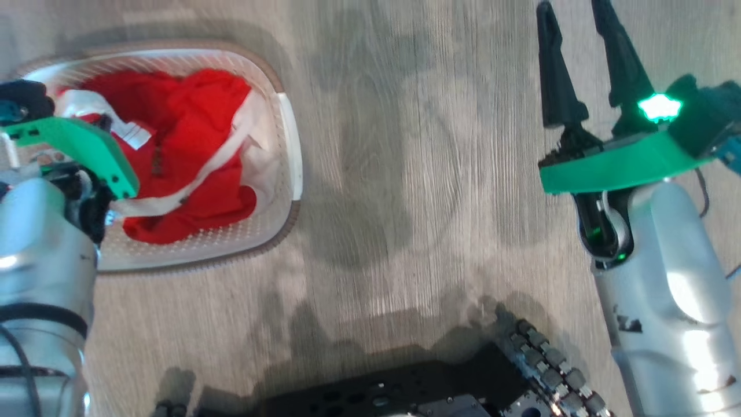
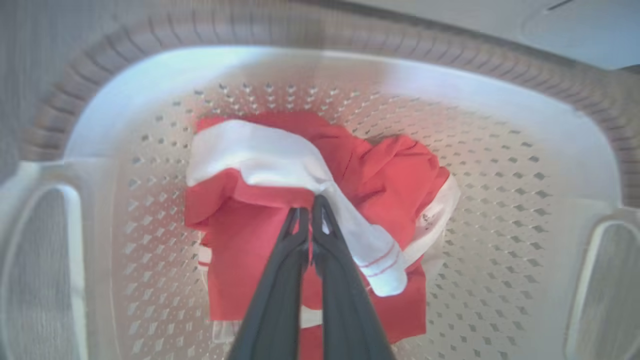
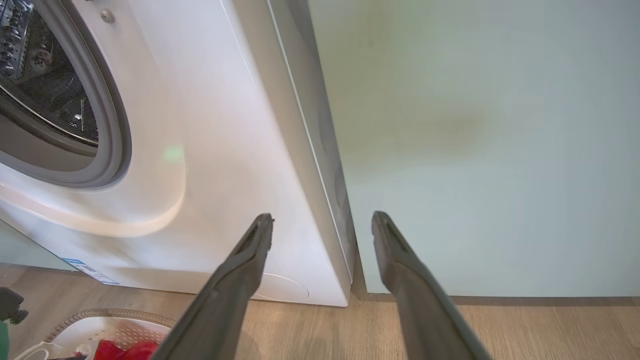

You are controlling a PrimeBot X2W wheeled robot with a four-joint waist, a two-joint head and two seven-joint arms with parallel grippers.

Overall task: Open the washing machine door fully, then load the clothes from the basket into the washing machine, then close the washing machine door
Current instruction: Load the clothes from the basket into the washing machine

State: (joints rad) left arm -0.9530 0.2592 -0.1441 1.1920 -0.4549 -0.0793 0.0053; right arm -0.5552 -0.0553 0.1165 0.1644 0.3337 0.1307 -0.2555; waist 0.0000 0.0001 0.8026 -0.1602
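Head view smeared throughout; the basket (image 1: 288, 145) perforations are soft. I lose the basket's left end behind my left forearm (image 1: 40, 243) and the frame edge.

Left wrist view: left gripper (image 2: 311, 207) tips meet on the clothes (image 2: 380, 170); I cannot tell whether cloth is caught between them.

Right wrist view: washing machine (image 3: 210, 125) drum opening cut by the left edge. Blue sticker (image 3: 90, 270) print too small to read.

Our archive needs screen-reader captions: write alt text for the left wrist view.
The left pincer, shut, pinches the clothes, a red garment with white bands, lying in the basket, a cream perforated tub with a brown rim and side handles.
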